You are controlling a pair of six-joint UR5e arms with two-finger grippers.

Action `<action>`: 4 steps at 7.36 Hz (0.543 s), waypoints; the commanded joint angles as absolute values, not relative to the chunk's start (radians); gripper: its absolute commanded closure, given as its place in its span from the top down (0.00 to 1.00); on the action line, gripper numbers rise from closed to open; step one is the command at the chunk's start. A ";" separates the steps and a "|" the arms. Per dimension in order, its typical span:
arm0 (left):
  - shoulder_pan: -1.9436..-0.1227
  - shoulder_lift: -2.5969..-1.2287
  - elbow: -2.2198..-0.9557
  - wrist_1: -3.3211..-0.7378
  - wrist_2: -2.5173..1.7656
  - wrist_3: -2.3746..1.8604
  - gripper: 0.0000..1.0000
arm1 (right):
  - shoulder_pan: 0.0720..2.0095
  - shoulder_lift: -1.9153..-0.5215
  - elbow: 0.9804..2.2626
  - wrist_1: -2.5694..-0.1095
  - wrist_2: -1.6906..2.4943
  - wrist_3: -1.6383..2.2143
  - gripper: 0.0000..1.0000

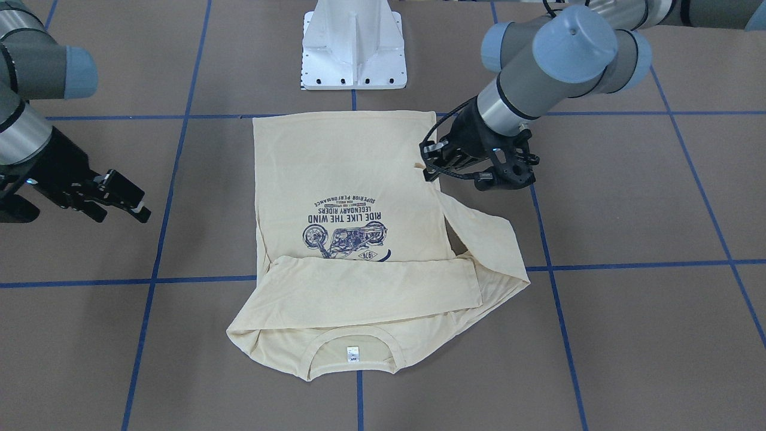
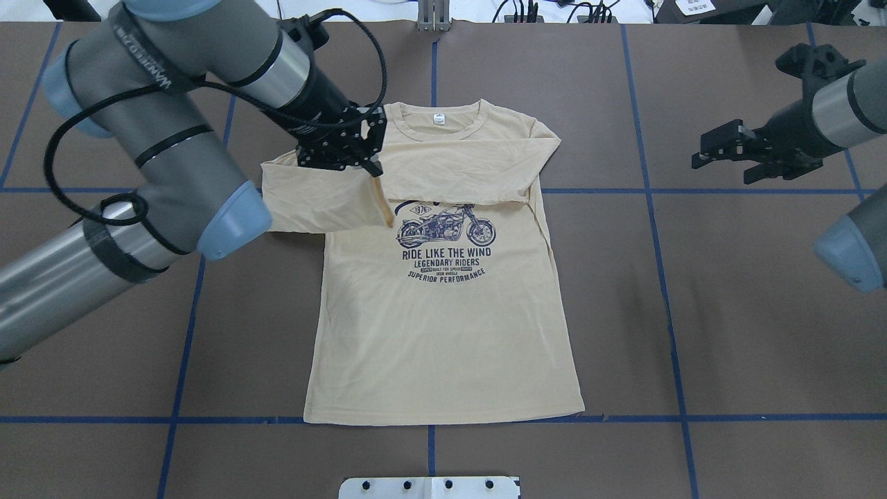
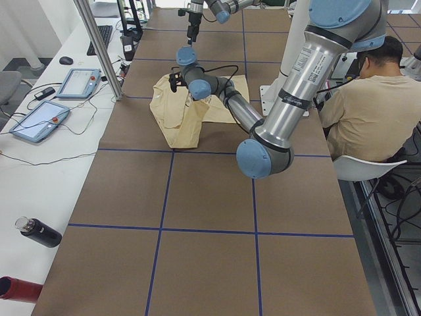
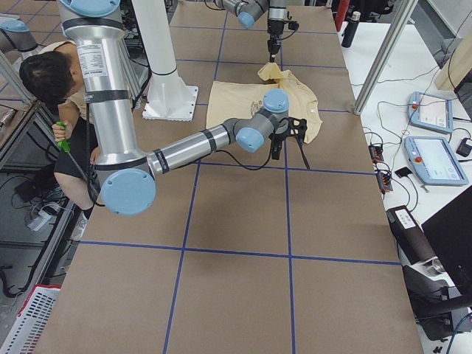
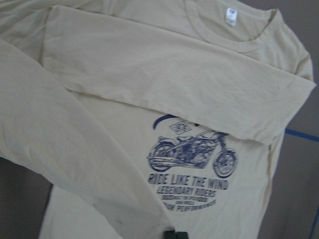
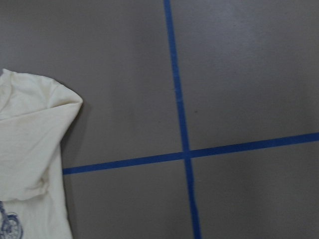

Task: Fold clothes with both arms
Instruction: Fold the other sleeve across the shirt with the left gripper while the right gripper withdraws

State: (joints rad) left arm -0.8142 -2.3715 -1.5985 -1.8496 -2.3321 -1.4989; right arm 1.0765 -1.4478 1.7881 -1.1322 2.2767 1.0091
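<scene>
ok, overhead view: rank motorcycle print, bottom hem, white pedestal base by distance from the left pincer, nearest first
1. Motorcycle print, on the chest, close by the left pincer.
2. Bottom hem of the shirt, the end toward the robot.
3. White pedestal base, at the view's bottom edge.

Grey-and-silver tubular arms (image 2: 173, 159) with light-blue caps (image 2: 232, 218), black cables (image 2: 46, 163).

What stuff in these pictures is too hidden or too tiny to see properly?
- Top of the print on the shirt: the folded sleeve covers it in the overhead view.
- Writing on the neck label: too small in every view.
- The left tool: its tips are mostly cut off by the bottom edge of its wrist view.
- Most of the shirt in the right wrist view: beyond the left edge.
</scene>
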 commanded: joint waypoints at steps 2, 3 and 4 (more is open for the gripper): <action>-0.735 -2.583 -1.395 -1.955 -2.202 -1.601 0.00 | 1.104 -1.508 1.783 -1.132 2.281 0.919 0.99; -0.691 -2.614 -1.326 -2.021 -2.130 -1.661 0.00 | 1.104 -1.506 1.782 -1.132 2.280 0.919 0.99; -0.652 -2.635 -1.269 -2.055 -2.091 -1.678 0.00 | 1.104 -1.508 1.782 -1.132 2.279 0.919 0.99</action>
State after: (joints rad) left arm -0.7039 -2.6029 -1.3421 -2.0000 -2.1550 -1.6386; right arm 1.1038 -1.5064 1.7832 -1.1321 2.2801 0.9200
